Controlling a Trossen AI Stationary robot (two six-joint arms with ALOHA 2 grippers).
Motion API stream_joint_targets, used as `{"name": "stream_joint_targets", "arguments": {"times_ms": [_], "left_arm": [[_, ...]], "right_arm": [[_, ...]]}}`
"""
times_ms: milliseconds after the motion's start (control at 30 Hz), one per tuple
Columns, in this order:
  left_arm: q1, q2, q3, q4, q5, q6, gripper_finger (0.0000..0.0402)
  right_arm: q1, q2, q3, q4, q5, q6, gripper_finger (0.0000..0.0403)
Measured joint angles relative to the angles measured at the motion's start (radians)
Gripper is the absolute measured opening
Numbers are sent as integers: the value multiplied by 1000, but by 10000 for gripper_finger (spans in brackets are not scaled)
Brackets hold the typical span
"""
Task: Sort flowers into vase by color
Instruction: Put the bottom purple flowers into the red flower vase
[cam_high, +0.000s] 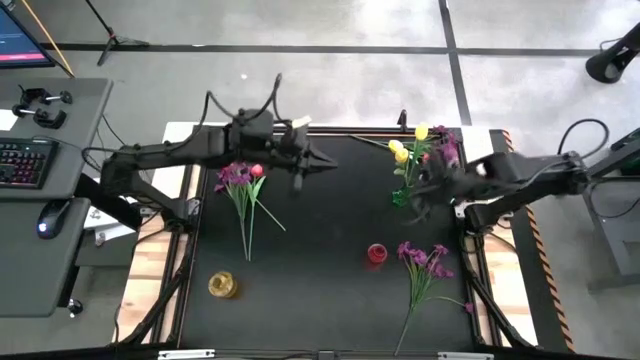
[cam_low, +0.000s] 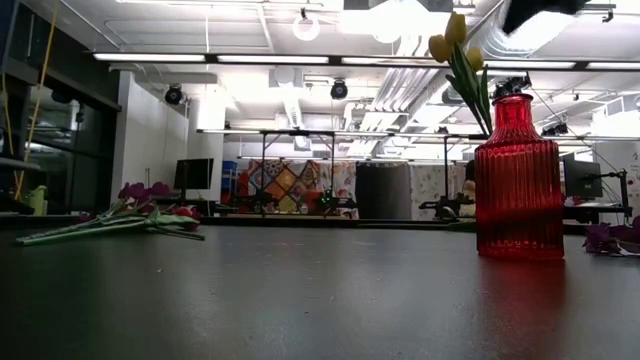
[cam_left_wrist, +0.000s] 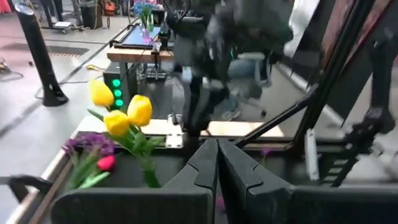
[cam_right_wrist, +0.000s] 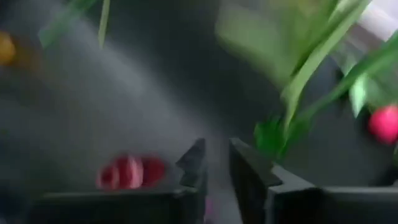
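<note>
Right gripper (cam_high: 418, 203) fingers slightly apart beside yellow tulips' (cam_high: 404, 150) stems; left gripper (cam_high: 330, 163) fingers together, idle above surface (cam_high: 320, 260)

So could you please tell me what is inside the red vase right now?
From above, the red vase shows nothing in its mouth. The yellow tulips seen over it at table level lie farther back; the ribbed glass hides the inside lower down.

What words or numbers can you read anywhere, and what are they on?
None can be read.
Keyboard: its key letters are too small to read.
Screen: it shows only a red bar, no clear words.
Red vase, flowers, table: no labels or signs.
</note>
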Motion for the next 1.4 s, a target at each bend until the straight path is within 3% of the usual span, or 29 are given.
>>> {"name": "stream_joint_targets", "arguments": {"times_ms": [167, 367, 600, 1033, 1400], "left_arm": [[0, -52, -178, 138, -3, -118, 0], [14, -94, -221, 163, -12, -130, 0], [37, -98, -222, 170, -14, -124, 0], [41, -96, -222, 166, -13, -132, 0], [41, -96, -222, 166, -13, -141, 0]], "right_arm": [[150, -6, -227, 89, -217, 324, 137], [394, 8, -500, 433, -408, 953, 218], [579, 119, -706, 973, -434, 1435, 247], [597, 461, -608, 1033, -565, 1484, 248], [562, 554, -504, 884, -581, 1479, 246]]}}
